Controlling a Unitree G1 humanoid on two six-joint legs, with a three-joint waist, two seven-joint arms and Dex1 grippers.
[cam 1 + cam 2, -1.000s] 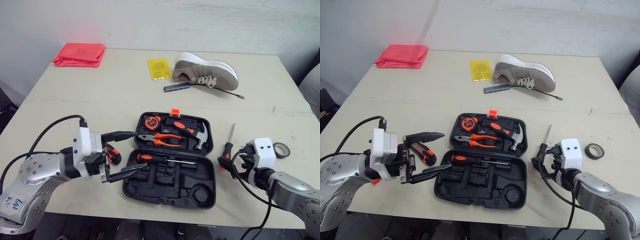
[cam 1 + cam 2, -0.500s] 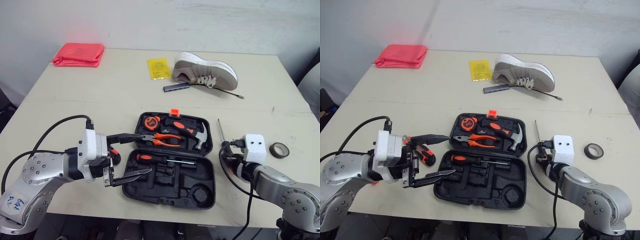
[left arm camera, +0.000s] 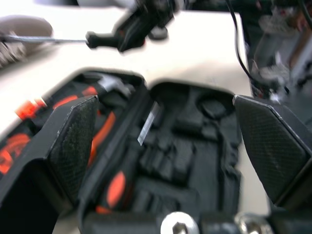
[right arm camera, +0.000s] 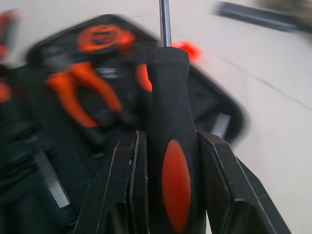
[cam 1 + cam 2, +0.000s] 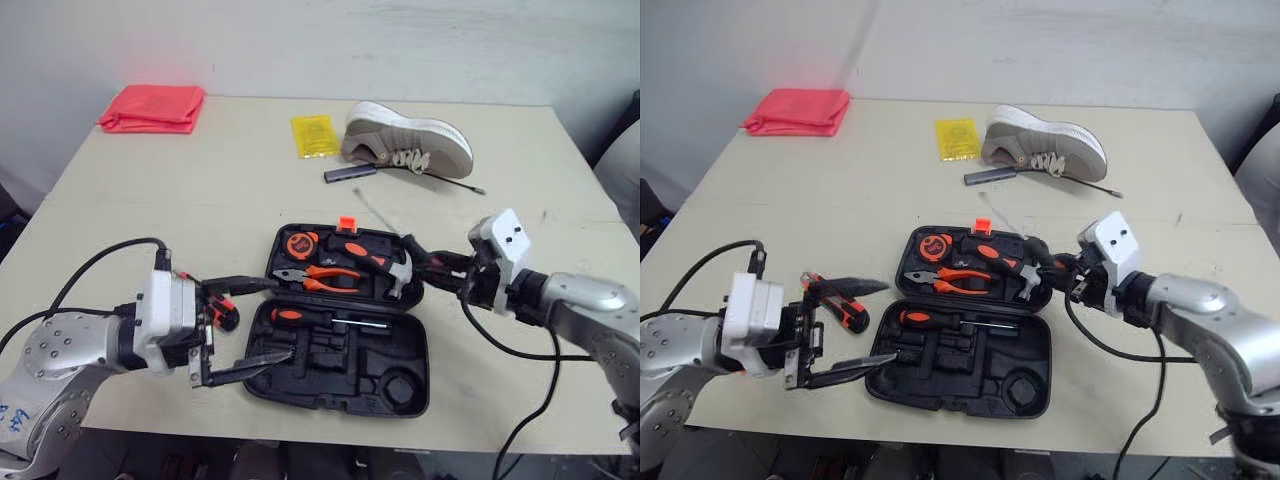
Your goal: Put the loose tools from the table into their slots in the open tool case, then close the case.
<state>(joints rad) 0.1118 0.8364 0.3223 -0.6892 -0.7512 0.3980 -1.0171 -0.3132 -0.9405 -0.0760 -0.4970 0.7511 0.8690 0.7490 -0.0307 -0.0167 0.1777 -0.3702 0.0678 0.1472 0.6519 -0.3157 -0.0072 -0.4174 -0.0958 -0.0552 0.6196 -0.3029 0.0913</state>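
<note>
Screwdriver (image 4: 168, 97) pinched in right gripper (image 5: 455, 272) jaws at case (image 5: 330, 385) right edge, shaft pointing away and leftward past the lid. Empty slots nearer, apparently running crosswise. Left gripper (image 5: 248, 322) jaws spread at left edge.

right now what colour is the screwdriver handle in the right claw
Black screwdriver handle with an orange inset, clearest in the right wrist view.

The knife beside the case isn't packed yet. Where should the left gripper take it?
Probably mid-handle, from above: the knife lies flat on the table, long and narrow, so the left gripper's open fingers can span its width.
</note>
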